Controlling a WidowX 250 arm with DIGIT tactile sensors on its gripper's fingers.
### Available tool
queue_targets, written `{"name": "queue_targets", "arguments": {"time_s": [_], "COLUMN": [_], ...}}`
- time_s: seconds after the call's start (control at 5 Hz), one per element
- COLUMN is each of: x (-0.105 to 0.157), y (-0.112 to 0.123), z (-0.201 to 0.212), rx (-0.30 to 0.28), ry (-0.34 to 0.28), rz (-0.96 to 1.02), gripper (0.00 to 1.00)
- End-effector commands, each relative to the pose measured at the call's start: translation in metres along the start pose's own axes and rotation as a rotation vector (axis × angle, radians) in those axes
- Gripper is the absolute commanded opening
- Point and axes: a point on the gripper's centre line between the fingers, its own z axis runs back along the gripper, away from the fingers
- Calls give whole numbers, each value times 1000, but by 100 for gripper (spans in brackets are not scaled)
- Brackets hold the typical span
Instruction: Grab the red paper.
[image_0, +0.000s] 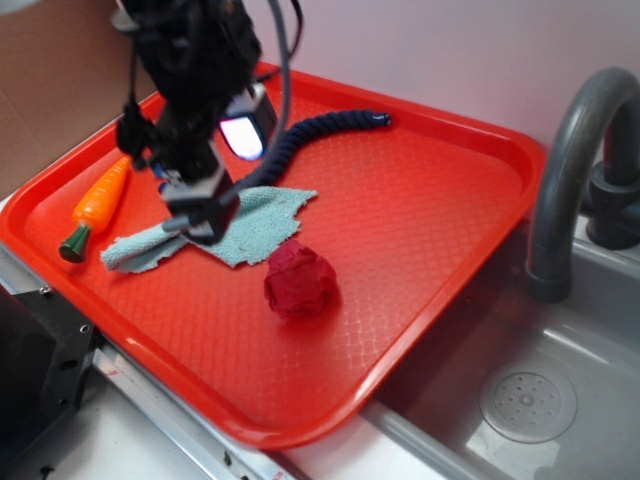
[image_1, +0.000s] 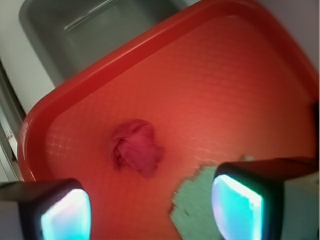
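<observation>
The red paper (image_0: 300, 281) is a dark crimson crumpled ball lying on the bright orange-red tray (image_0: 430, 200), near its middle. My gripper (image_0: 203, 222) hovers to the left of the ball, above a light blue cloth (image_0: 262, 222). In the wrist view the red paper (image_1: 136, 154) lies ahead of the gripper (image_1: 150, 212), apart from both fingers. The jaws stand wide open with bare tray and part of the cloth between them. The right finger sits over the cloth (image_1: 195, 202).
A toy carrot (image_0: 96, 207) lies at the tray's left end and a dark blue rope (image_0: 325, 128) curves along the back. A grey sink (image_0: 560, 400) with a drain and a tall faucet (image_0: 575, 160) are to the right of the tray.
</observation>
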Motion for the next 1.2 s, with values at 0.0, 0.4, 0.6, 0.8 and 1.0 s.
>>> {"name": "queue_targets", "arguments": {"time_s": [0.0, 0.4, 0.6, 0.8, 1.0], "x": [11, 10, 10, 11, 11], "y": [-17, -13, -13, -12, -14], "z": [-36, -68, -82, -90, -83], "rx": [-32, -60, -62, -63, -47], "ry": [52, 118, 164, 182, 155], "rz": [-102, -121, -124, -109, -97], "gripper": [100, 100, 100, 0, 0]}}
